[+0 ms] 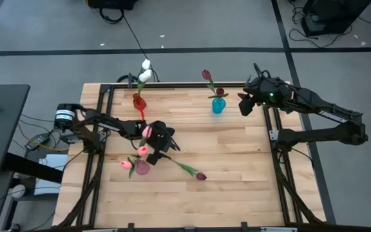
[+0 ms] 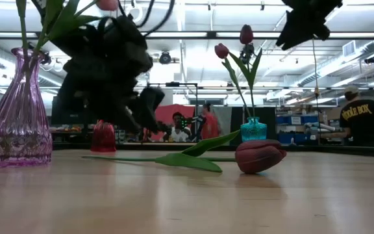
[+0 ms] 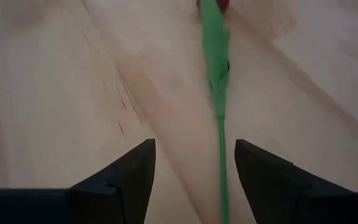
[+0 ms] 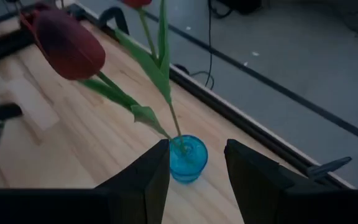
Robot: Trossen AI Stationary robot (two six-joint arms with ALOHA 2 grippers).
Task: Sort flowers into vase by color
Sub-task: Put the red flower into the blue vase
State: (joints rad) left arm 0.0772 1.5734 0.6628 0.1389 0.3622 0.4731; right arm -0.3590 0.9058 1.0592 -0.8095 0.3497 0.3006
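One maroon tulip lies flat on the table, head toward the near right, with its stem running back under my left gripper. That gripper hovers open above the stem end, one finger on each side, touching nothing. Pink tulips stand in the pink vase. White tulips stand in the red vase. Two maroon tulips stand in the blue vase. My right gripper is open in the air just right of the blue vase.
The pink vase stands close beside my left gripper on its near-left side. The red vase and blue vase stand near the table's far edge. Black rails run along the table's left, right and far sides. People show in the room behind.
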